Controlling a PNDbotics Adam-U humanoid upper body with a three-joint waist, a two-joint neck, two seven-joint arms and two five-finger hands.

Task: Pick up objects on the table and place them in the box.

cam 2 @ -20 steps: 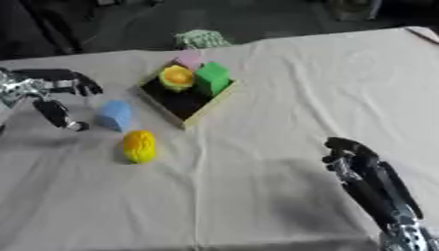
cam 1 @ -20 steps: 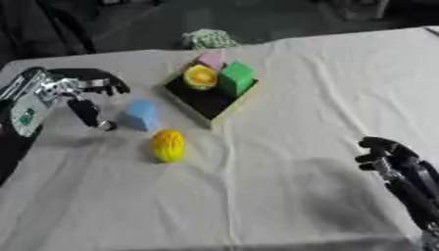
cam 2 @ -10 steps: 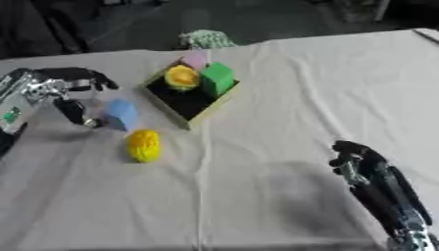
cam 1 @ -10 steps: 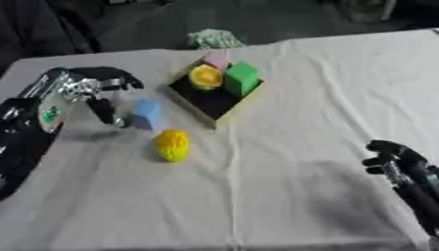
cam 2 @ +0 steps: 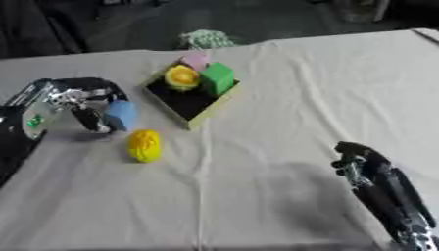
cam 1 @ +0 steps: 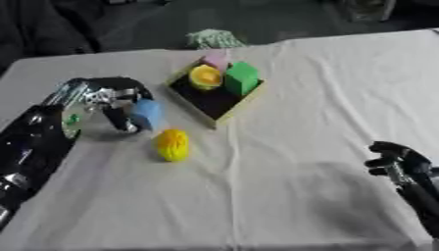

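We are at the pick-up step: our left hand (cam 1: 103,98) sits at nine o'clock of the box (cam 1: 214,95), its fingers (cam 1: 120,120) curled around the blue block (cam 1: 147,113), which looks still to rest on the tabletop (cam 1: 283,196); we cannot tell whether they touch it on both sides. The yellow object (cam 1: 172,144) lies just beside the block, at its five o'clock. The box already holds a green block (cam 1: 242,78), an orange piece (cam 1: 206,77) and a pink piece (cam 1: 214,60). Next, we judge, we must close on the blue block, lift it and carry it towards three o'clock over the box. Our right hand (cam 2: 364,162) idles at five o'clock, fingers curled on nothing.
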